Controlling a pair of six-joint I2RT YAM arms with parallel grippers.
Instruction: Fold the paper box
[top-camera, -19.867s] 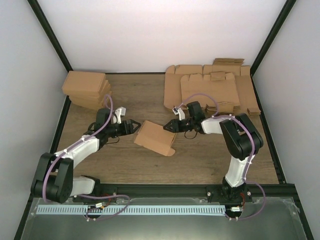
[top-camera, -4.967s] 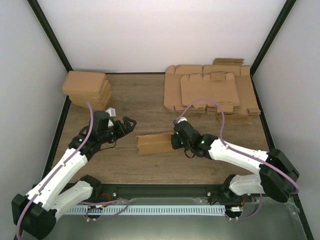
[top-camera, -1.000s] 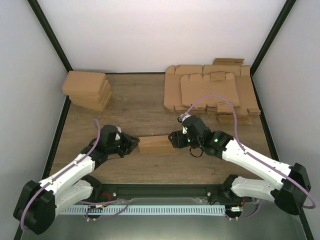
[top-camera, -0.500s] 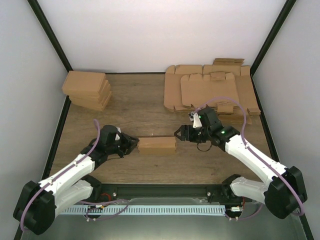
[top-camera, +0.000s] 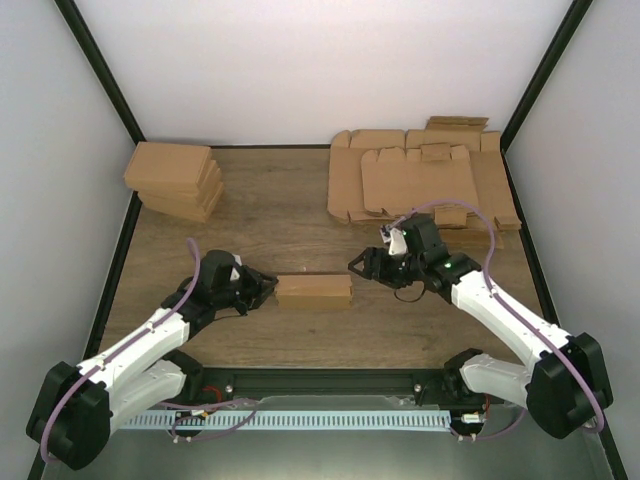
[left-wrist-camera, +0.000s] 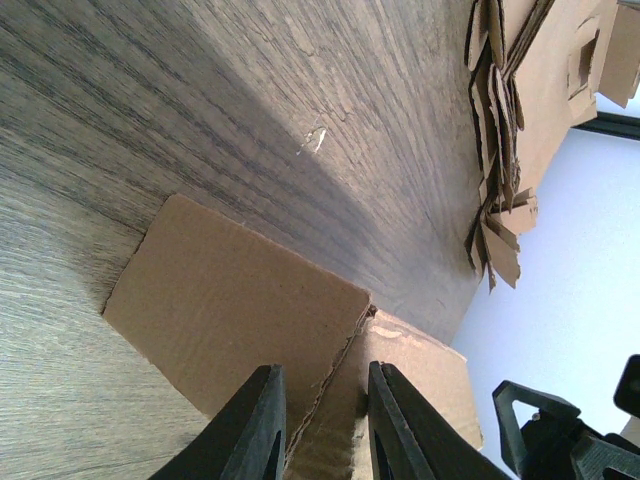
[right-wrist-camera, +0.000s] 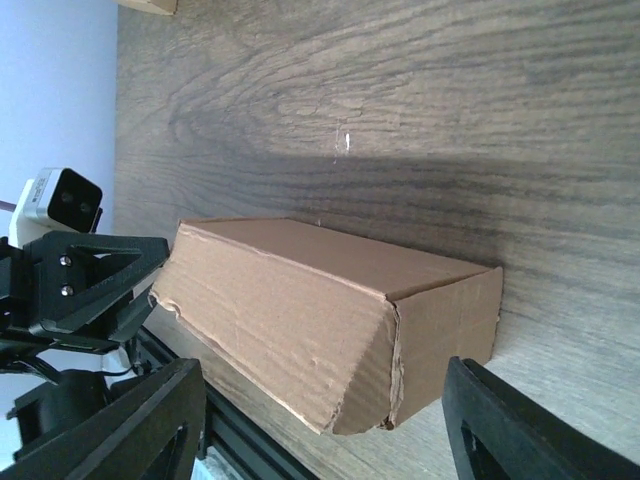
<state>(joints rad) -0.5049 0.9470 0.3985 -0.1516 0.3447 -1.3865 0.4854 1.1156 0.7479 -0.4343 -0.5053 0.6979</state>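
The paper box (top-camera: 313, 291) lies folded into a closed, shallow brown block near the table's front middle. My left gripper (top-camera: 268, 287) is at its left end. In the left wrist view, the box's (left-wrist-camera: 250, 310) end seam runs between the narrow-set fingers, so the left gripper (left-wrist-camera: 325, 400) is shut on that end. My right gripper (top-camera: 362, 268) hangs open a short way off the box's right end, touching nothing. The right wrist view has the box (right-wrist-camera: 300, 300) lying beyond the wide-spread jaws of the right gripper (right-wrist-camera: 322, 400), its end face closed and a little crumpled.
Several flat cardboard sheets (top-camera: 420, 180) overlap at the back right. A stack of finished brown boxes (top-camera: 175, 178) stands at the back left. A black frame rail (top-camera: 330, 380) runs along the near edge, and grey walls enclose the table.
My right gripper has drawn back to the right, off the box's right end. The box now lies squarer to the table edge. The left arm has moved over and closed its gripper on the box's left end.
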